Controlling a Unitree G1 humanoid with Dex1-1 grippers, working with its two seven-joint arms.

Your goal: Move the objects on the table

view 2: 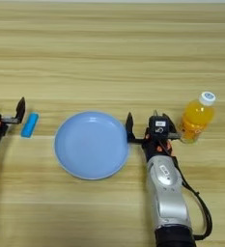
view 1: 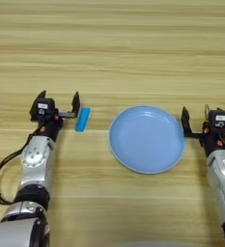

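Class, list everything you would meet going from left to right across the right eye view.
left gripper → small blue bar → light-blue plate → right gripper → bottle of orange drink, all on the wooden table.

A round light-blue plate (view 1: 147, 140) — upright, nothing on it.
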